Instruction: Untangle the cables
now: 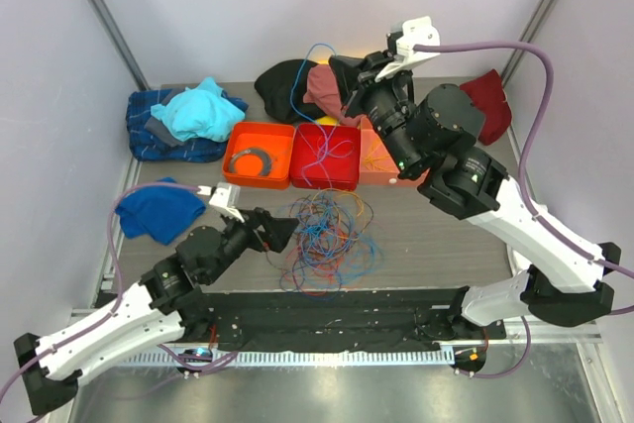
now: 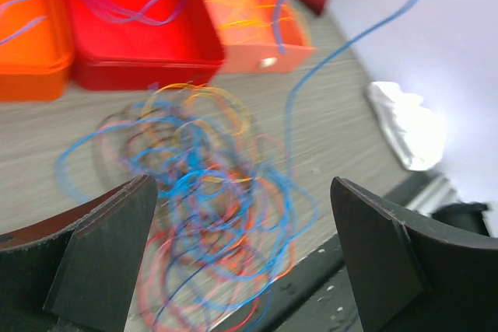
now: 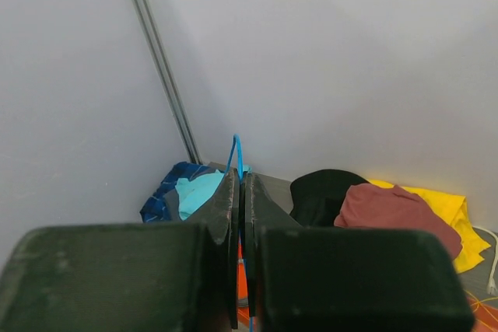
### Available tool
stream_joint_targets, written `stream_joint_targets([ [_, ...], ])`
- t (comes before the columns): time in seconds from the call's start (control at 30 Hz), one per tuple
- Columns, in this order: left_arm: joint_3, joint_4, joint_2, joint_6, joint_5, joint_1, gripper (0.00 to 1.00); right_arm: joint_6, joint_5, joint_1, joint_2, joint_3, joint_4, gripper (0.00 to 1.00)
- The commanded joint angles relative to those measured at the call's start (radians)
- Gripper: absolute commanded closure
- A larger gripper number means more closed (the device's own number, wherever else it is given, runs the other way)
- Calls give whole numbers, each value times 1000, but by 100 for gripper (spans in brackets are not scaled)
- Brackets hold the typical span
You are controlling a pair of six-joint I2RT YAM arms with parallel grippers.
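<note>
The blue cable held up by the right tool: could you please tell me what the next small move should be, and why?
Probably close the open left tool on the tangle to anchor it. The right tool is shut on the blue cable, raised high, and that strand runs down into the tangle, so lifting alone could drag everything.

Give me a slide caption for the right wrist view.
Right gripper shut on a blue cable, clothes heaped beyond.

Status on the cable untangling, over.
Right gripper shut on blue cable, held high. Left gripper open, facing the cable tangle. Nothing seen in the way.
</note>
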Motion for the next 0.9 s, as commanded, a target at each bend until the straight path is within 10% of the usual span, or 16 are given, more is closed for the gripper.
stream_joint_targets([
  [0.0,-41,411,93,56,164,-2,0,23,-20,7,-23,67,2,99],
  [0.87,51,897,689,159,15,-73,0,95,-81,7,-43,104,-39,99],
])
